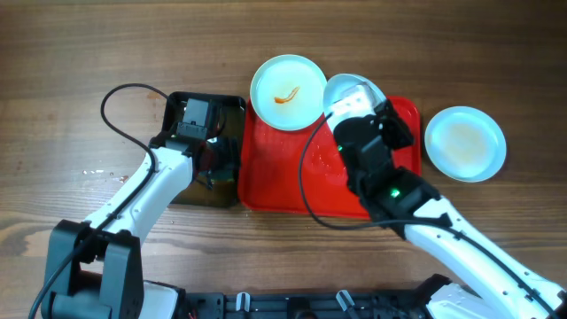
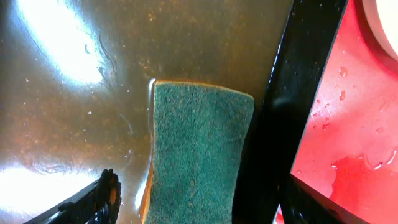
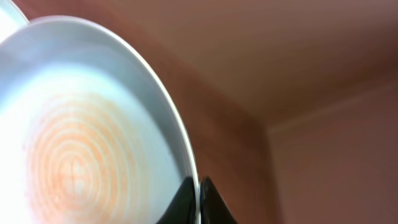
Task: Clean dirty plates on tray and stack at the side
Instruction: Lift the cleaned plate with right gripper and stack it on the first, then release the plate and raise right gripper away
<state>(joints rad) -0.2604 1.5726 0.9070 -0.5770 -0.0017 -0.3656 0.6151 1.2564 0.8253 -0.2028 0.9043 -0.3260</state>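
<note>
The red tray [image 1: 275,177] lies mid-table. One dirty plate [image 1: 288,91] with an orange streak sits at the tray's back left edge. My right gripper [image 1: 354,105] is shut on the rim of a second plate [image 1: 344,85], which is tilted over the tray's back. In the right wrist view that plate [image 3: 74,137] shows orange ring smears, with the fingers [image 3: 199,186] pinching its edge. A third plate [image 1: 465,143] with a faint orange film rests on the table, right of the tray. My left gripper [image 2: 202,196] is open, straddling a green sponge [image 2: 196,155].
A smaller black tray [image 1: 208,190] with brownish water [image 2: 93,93] stands against the red tray's left side; the sponge lies in it beside its right wall [image 2: 305,74]. Water drops sit on the red tray [image 2: 354,124]. A black cable loops over the table's left part [image 1: 115,97].
</note>
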